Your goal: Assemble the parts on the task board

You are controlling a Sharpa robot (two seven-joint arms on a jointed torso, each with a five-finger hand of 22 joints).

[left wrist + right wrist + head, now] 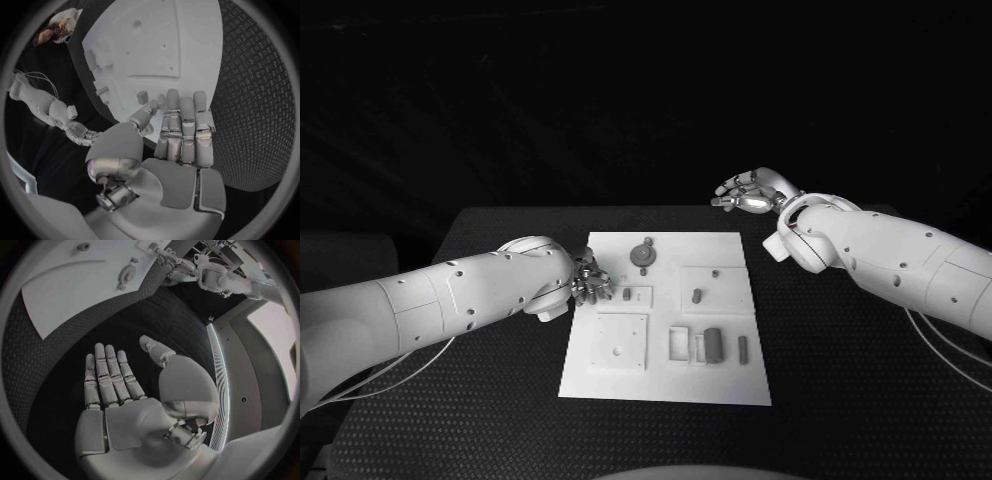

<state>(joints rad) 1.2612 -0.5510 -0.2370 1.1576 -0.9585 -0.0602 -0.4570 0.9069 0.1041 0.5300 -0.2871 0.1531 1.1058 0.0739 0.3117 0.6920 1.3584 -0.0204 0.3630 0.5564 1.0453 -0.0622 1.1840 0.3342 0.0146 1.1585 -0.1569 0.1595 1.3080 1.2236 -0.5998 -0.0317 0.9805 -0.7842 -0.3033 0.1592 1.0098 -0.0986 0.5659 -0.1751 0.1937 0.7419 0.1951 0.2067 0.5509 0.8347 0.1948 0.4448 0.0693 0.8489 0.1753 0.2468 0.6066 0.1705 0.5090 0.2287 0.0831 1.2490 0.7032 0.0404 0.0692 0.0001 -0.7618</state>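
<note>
The white task board (669,372) lies in the middle of the black table. On it are grey parts: a round one (643,253) near the far edge, two small ones (635,294) (697,296) at mid-board, and two long ones (715,345) (743,347) nearer me. My left hand (589,281) sits at the board's left edge, close to the small part; in the left wrist view its fingers (182,131) lie straight over the board (156,50), most likely holding something. My right hand (751,192) hangs beyond the board's far right corner, fingers (107,377) apart and empty.
Square raised blocks (620,338) (708,278) and a recessed tray (681,344) stand on the board. Black textured table (848,380) surrounds it, with free room on the right and front. The table's far edge runs just behind my right hand.
</note>
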